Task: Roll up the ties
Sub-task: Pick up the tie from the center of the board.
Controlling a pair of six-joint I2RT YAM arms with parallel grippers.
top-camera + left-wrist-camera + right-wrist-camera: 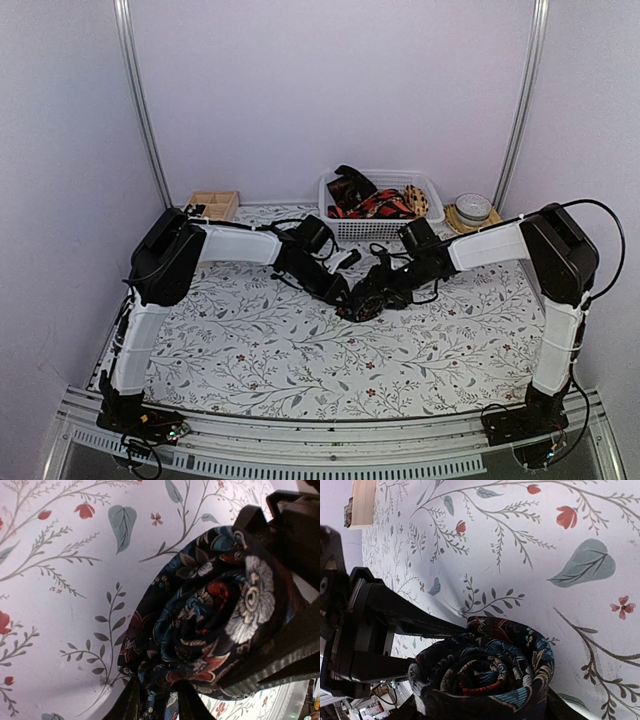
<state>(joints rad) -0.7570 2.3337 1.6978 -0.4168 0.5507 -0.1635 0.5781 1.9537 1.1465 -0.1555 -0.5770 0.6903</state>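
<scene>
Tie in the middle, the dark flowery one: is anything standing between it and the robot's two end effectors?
Nothing visible does. The rolled tie lies on the tablecloth with the left end effector and the right end effector against it from opposite sides; each wrist view shows its fabric between that arm's fingers.

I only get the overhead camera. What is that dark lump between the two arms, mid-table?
Observer: A dark floral necktie, coiled into a tight spiral roll.
Visitor: Is anything touching it?
Observer: Yes. The left fingers have a fold at the roll's edge between them, not yet pinched.
Visitor: And the other arm?
Observer: The right fingers sit on either side of the roll, with one ribbed face against its flank. I cannot tell if they grip it yet.
</scene>
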